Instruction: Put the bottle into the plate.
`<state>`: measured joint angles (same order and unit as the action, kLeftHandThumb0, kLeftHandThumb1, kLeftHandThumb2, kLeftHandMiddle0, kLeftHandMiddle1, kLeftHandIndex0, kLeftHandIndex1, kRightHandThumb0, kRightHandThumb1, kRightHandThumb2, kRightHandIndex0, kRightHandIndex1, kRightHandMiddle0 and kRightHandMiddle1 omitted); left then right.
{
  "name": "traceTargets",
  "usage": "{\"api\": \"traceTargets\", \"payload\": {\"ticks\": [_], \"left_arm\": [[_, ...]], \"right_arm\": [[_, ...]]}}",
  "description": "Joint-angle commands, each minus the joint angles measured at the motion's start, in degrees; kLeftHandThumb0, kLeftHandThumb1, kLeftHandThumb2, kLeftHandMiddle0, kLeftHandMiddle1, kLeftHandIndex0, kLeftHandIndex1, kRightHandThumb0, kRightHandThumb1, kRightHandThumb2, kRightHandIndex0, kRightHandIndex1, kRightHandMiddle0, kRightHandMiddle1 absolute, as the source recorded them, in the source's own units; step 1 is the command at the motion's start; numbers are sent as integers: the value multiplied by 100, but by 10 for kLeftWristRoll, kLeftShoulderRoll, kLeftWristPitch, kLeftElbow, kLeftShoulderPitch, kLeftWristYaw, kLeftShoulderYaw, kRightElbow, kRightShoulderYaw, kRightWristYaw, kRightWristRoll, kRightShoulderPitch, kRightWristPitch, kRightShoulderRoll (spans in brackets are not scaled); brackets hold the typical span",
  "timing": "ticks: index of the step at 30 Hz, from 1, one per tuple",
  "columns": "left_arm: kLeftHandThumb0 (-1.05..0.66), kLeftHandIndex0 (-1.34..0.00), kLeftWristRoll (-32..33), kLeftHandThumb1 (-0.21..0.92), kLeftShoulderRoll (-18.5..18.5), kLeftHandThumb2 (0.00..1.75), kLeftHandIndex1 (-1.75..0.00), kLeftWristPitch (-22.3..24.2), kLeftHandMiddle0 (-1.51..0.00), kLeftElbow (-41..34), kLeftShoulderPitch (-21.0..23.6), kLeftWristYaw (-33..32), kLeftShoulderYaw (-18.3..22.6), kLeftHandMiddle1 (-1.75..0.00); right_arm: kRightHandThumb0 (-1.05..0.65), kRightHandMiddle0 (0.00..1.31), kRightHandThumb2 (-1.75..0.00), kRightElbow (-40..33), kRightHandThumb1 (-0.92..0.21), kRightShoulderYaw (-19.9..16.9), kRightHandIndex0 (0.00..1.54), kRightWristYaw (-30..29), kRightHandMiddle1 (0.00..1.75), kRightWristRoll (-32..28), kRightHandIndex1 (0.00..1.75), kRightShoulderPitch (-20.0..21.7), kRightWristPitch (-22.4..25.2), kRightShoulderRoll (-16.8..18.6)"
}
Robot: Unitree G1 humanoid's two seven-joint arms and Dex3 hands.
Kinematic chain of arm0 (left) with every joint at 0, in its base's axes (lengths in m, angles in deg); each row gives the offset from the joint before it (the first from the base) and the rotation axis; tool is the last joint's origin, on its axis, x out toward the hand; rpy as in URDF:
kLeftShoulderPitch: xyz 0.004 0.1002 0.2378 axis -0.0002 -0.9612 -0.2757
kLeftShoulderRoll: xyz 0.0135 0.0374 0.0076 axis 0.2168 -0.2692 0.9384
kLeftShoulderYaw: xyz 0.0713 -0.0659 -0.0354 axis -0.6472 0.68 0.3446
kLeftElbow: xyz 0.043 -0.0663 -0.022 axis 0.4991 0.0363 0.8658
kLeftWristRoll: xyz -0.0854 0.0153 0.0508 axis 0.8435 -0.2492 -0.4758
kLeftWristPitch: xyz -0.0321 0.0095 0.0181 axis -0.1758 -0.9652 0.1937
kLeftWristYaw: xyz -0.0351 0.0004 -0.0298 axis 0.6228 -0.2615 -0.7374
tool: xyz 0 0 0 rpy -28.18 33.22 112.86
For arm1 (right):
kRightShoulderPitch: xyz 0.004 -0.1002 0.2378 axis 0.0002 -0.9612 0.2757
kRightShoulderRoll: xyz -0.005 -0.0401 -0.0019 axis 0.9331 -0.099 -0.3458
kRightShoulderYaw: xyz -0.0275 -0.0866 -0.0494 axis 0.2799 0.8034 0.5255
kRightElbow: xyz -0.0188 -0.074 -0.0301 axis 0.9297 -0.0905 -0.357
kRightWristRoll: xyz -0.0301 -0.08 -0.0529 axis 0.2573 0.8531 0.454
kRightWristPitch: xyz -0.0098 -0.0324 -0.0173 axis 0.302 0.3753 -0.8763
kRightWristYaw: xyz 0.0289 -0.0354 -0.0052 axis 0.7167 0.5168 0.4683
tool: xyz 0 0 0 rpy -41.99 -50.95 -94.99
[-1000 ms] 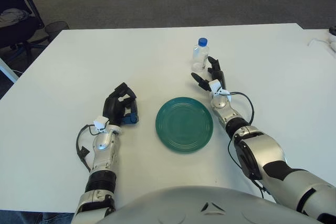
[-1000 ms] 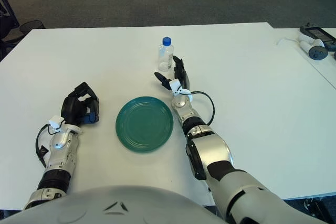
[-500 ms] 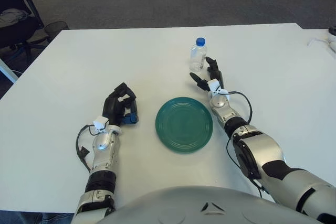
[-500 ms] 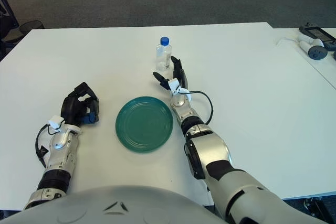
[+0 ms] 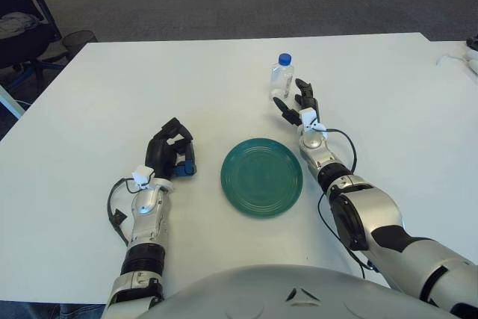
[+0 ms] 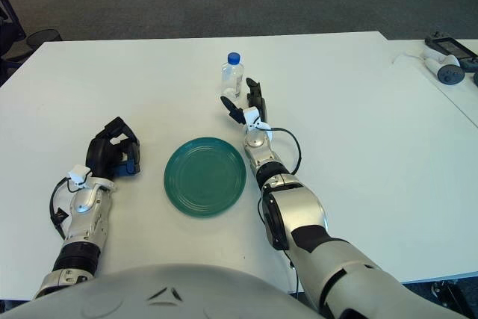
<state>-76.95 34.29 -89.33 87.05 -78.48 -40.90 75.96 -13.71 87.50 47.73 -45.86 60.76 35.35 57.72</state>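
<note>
A small clear bottle (image 5: 281,80) with a blue cap stands upright on the white table, beyond the round green plate (image 5: 261,177). My right hand (image 5: 298,102) is just below and to the right of the bottle, fingers spread open, close to its base and holding nothing. The plate lies flat between my two arms. My left hand (image 5: 171,156) shows to the left of the plate with its fingers curled.
The white table (image 5: 134,87) spreads wide around the plate. A white device with a cable (image 6: 444,61) sits at the far right edge. A dark office chair (image 5: 22,28) stands off the table's far left corner.
My right hand has crept forward toward the bottle and now sits closer to its base. The bottle shifted slightly left. My left hand has stayed still.
</note>
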Motion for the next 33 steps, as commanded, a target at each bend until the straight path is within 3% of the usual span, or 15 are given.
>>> {"api": "traceTargets", "payload": {"ticks": [1, 10, 24, 33], "left_arm": [[-60, -83, 1, 6, -8, 163, -175, 14, -136, 24, -31, -9, 2, -175], [-60, -83, 8, 6, -7, 163, -175, 14, -135, 20, -34, -4, 6, -175], [-60, -84, 9, 6, -5, 164, -175, 6, -135, 23, -36, 1, 8, -175], [-59, -83, 5, 7, -3, 162, -175, 6, -134, 23, -36, 1, 7, -175]], "right_arm": [[-104, 0, -25, 37, -92, -13, 11, 20, 48, -17, 20, -25, 69, -1], [-102, 0, -24, 39, -92, -28, 11, 29, 46, -25, 20, -14, 77, -5], [-100, 0, -22, 47, -92, -52, 9, 49, 38, -37, 17, 16, 98, -46], [-103, 0, -27, 48, -92, -27, 12, 65, 58, -12, 17, 29, 97, -64]]}}
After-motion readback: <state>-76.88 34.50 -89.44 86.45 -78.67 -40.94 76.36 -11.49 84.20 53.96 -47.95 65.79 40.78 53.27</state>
